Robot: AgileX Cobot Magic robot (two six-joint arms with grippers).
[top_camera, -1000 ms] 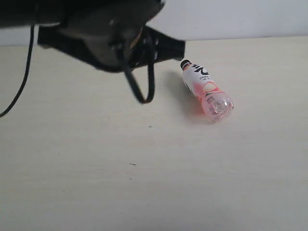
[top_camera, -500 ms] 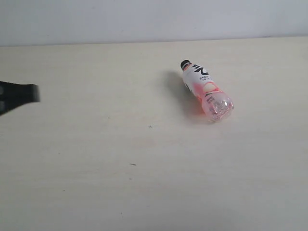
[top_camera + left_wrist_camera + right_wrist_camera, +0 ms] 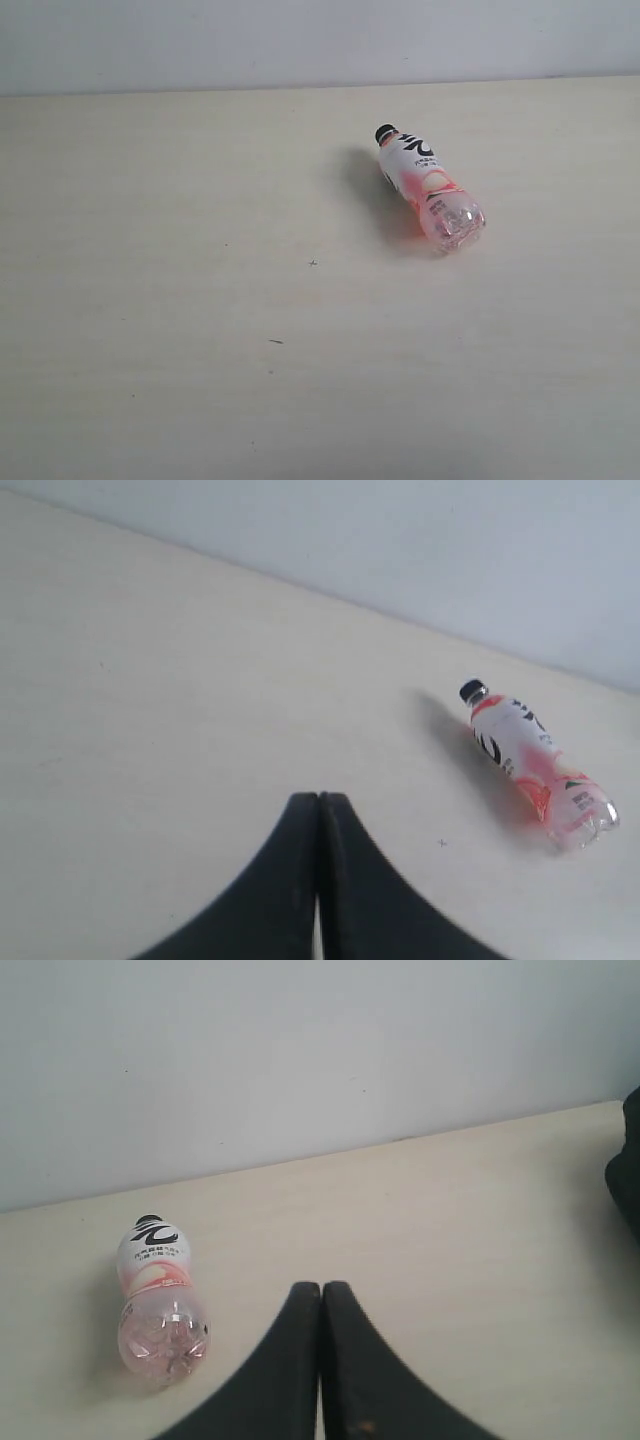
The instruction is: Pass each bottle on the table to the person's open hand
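One pink-tinted bottle (image 3: 428, 188) with a black cap and a white label lies on its side on the pale beige table (image 3: 200, 330), right of centre. It also shows in the left wrist view as the bottle (image 3: 535, 765) and in the right wrist view as the bottle (image 3: 158, 1295). My left gripper (image 3: 319, 798) is shut and empty, well away from the bottle. My right gripper (image 3: 321, 1286) is shut with nothing in it, and the bottle lies off to one side of it. Neither gripper shows in the exterior view. No person's hand is in view.
A plain pale wall (image 3: 320, 40) runs along the table's far edge. A dark object (image 3: 627, 1160) sits at the edge of the right wrist view. A few tiny dark specks (image 3: 313, 263) mark the tabletop.
The black arm that filled the upper left of the exterior view drew away to the left and has gone out of that view. The bottle has not moved.
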